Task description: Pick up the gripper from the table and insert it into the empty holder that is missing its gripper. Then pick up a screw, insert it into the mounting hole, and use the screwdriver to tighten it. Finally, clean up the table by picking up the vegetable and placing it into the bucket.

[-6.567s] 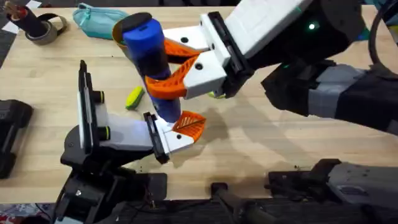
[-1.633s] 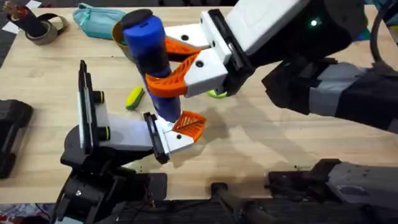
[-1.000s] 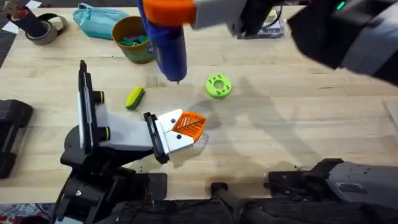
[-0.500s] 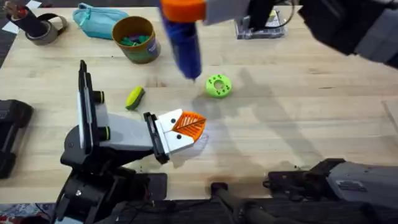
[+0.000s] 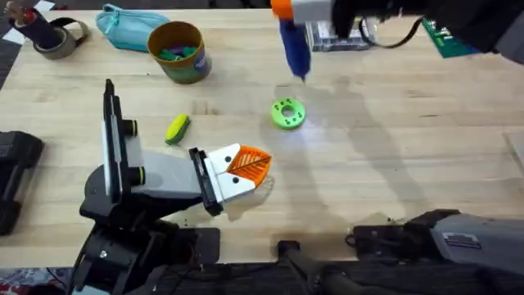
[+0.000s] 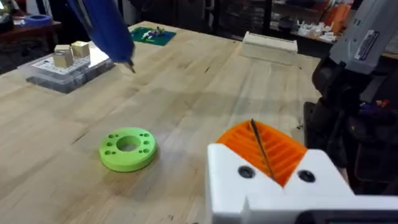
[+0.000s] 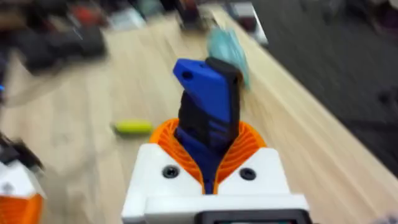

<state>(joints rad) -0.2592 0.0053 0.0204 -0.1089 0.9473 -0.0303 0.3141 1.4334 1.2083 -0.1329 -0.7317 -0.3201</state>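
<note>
Right gripper point(image 7: 208, 152) clamps the screwdriver point(image 5: 293, 45) near the worktop's point(image 5: 393, 156) far edge, tip down, probably carrying it aside; left gripper's point(image 6: 273, 158) opening is unclear.

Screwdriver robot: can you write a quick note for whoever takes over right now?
Right gripper: jaws shut on the screwdriver, raised over the far side of the table.
Left gripper: jaws shut, empty, low over the table.
Done: the gripper sits on the end of the holder. Whether the screw is tight cannot be told.
Left: the vegetable lies on the table beside the holder and has to go into the bucket.
</note>
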